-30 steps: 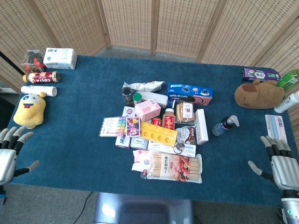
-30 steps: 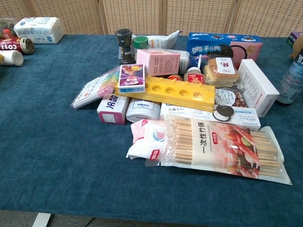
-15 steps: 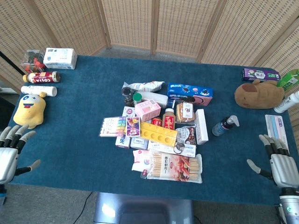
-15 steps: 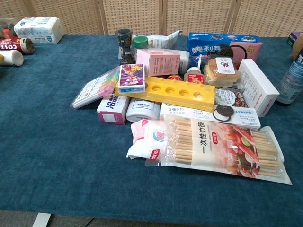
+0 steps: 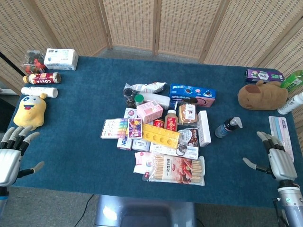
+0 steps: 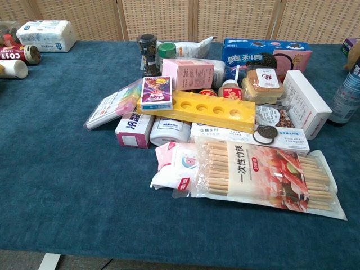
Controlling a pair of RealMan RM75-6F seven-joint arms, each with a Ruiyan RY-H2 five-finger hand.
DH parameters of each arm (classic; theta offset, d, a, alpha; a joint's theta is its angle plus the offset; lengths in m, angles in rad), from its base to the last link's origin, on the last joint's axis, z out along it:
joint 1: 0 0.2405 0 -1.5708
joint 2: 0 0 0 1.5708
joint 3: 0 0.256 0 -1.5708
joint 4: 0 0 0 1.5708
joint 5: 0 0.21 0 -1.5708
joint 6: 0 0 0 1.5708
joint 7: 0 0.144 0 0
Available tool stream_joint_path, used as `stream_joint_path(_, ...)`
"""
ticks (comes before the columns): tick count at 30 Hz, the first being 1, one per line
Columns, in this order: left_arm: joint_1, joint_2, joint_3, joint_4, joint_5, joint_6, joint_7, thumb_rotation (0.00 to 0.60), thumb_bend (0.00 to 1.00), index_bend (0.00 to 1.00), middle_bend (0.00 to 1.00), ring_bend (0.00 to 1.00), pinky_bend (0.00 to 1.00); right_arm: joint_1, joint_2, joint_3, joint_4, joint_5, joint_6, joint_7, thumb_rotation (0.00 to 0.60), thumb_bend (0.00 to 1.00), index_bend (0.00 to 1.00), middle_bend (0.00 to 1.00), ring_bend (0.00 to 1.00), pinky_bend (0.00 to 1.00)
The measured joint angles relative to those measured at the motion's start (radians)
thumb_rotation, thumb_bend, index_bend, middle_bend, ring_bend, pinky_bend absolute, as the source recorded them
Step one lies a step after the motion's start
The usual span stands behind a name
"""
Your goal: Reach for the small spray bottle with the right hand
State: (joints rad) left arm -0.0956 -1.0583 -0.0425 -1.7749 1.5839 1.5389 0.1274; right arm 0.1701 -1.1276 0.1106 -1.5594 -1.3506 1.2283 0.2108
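Observation:
The small spray bottle (image 5: pixel 227 127), dark blue with a white nozzle, stands upright on the blue table right of the pile; the chest view shows its body (image 6: pixel 346 95) at the right edge. My right hand (image 5: pixel 276 159) hovers at the table's front right corner, fingers spread and holding nothing, a good way right of and nearer than the bottle. My left hand (image 5: pixel 12 153) is at the front left edge, fingers spread and holding nothing. Neither hand appears in the chest view.
A pile of snack boxes and packets (image 5: pixel 163 135) fills the table's middle. A brown plush (image 5: pixel 262 95), a purple box (image 5: pixel 263 74), a white bottle (image 5: pixel 289 105) and a flat packet (image 5: pixel 279 127) lie near the right edge. A yellow plush (image 5: pixel 30 111) and bottles sit left.
My right hand has shifted a little left and away from me, toward the spray bottle. The left hand has drifted slightly. Nothing on the table has moved.

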Motion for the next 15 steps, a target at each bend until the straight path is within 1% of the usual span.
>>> stream_joint_path(2, 0.001, 0.003, -0.001, -0.003, 0.004, 0.006, 0.001, 0.554, 0.19, 0.21, 0.11, 0.02, 0.00, 0.018, -0.008, 0.007, 0.010, 0.004, -0.016, 0.001, 0.337, 0.04, 0.00, 0.00, 0.00, 0.00)
stream_joint_path(3, 0.002, 0.004, -0.001, -0.005, 0.007, 0.009, 0.001, 0.554, 0.19, 0.21, 0.11, 0.02, 0.00, 0.024, -0.012, 0.010, 0.016, 0.006, -0.021, -0.003, 0.344, 0.04, 0.00, 0.00, 0.00, 0.00)
stream_joint_path(8, 0.005, 0.015, 0.000, -0.021, 0.017, 0.017, 0.008, 0.557, 0.19, 0.21, 0.11, 0.02, 0.00, 0.058, -0.034, 0.028, 0.037, 0.030, -0.070, 0.007, 0.355, 0.03, 0.00, 0.00, 0.00, 0.00)
stream_joint_path(15, 0.006, 0.030, 0.002, -0.053, 0.026, 0.019, 0.032, 0.554, 0.19, 0.21, 0.12, 0.02, 0.00, 0.110, -0.065, 0.051, 0.087, 0.062, -0.137, 0.028, 0.354, 0.03, 0.00, 0.00, 0.00, 0.00)
